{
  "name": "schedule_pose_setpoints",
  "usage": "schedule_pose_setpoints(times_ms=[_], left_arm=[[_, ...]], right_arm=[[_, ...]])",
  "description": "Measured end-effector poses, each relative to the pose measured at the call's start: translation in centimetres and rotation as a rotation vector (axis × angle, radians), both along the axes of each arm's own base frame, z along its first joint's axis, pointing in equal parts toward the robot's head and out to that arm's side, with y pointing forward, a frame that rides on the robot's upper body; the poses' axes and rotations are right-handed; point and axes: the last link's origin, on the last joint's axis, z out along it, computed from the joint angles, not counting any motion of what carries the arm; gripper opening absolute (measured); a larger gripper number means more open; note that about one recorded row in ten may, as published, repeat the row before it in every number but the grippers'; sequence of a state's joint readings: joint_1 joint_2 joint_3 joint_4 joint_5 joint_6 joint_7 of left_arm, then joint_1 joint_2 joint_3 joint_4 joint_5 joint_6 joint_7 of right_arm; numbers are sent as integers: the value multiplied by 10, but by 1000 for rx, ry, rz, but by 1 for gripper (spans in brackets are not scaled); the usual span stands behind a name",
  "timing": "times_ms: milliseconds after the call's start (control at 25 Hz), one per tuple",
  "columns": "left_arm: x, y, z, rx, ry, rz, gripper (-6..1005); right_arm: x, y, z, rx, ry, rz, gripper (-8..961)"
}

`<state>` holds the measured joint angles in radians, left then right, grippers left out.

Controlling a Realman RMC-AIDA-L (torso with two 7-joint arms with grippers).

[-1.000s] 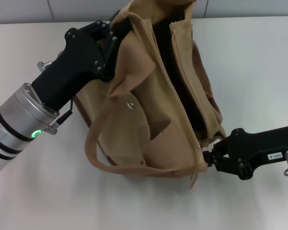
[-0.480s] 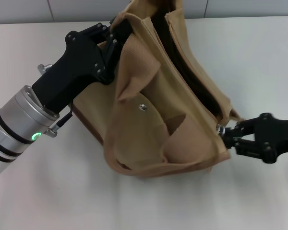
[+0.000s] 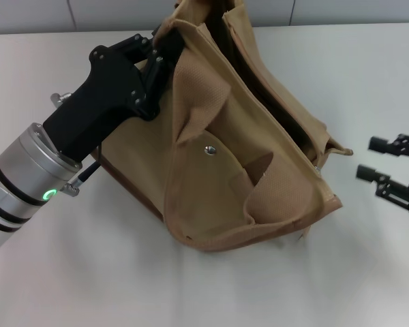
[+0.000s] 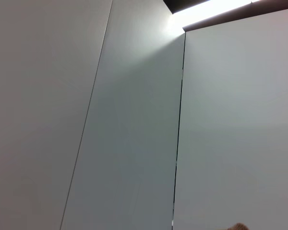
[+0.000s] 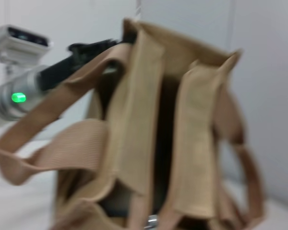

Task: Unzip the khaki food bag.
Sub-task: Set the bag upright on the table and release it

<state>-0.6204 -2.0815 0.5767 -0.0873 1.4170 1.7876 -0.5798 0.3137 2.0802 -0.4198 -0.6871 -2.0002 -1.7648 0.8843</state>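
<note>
The khaki food bag (image 3: 225,170) lies tilted on the white table, its top zip parted and the dark inside showing. A metal snap (image 3: 210,150) sits on its front pocket. My left gripper (image 3: 158,46) is shut on the bag's far end and holds it up. My right gripper (image 3: 372,159) is open and empty, a short way right of the bag's near corner and not touching it. The right wrist view shows the bag (image 5: 144,120) end on, with the opening gaping, both handles, and a silver zipper pull (image 5: 151,221) at the bottom.
The white table (image 3: 191,293) runs all around the bag, with a grey wall behind. The left arm's silver cuff with a green light (image 3: 49,194) lies over the table's left side. The left wrist view shows wall panels (image 4: 134,120) and a bit of the bag at the bottom edge.
My right gripper pulled the zip end to the right, then let go, opened and drew back right. The bag's near end swung right. My left gripper stayed put.
</note>
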Motion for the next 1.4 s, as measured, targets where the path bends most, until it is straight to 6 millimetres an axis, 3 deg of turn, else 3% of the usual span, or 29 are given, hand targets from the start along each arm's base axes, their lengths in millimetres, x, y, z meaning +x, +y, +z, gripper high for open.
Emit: schedule_pose_setpoints(times_ms=[200,480,920,1040,1200,1400], left_arm=[[1,1,0,-4,0,0,31],[1,2,0,-15,-5,1,31],[0,2,0,-18,-5,8,30],[0,2,0,-18,-6,9,30],[0,1,-1,-22,-3,8,38],[-7,-6,-4,-47,24,12,58]], right_arm=[[9,-3,-7,136,-1,17,465],[6,6,-24,144,-15,31,380],[-2,13,-39,149,-22,71,352],[-1,13,-40,150,-23,66,161],[-3,16,-38,165,8,47,80],[-23,43,-19,171,183,-28,70]])
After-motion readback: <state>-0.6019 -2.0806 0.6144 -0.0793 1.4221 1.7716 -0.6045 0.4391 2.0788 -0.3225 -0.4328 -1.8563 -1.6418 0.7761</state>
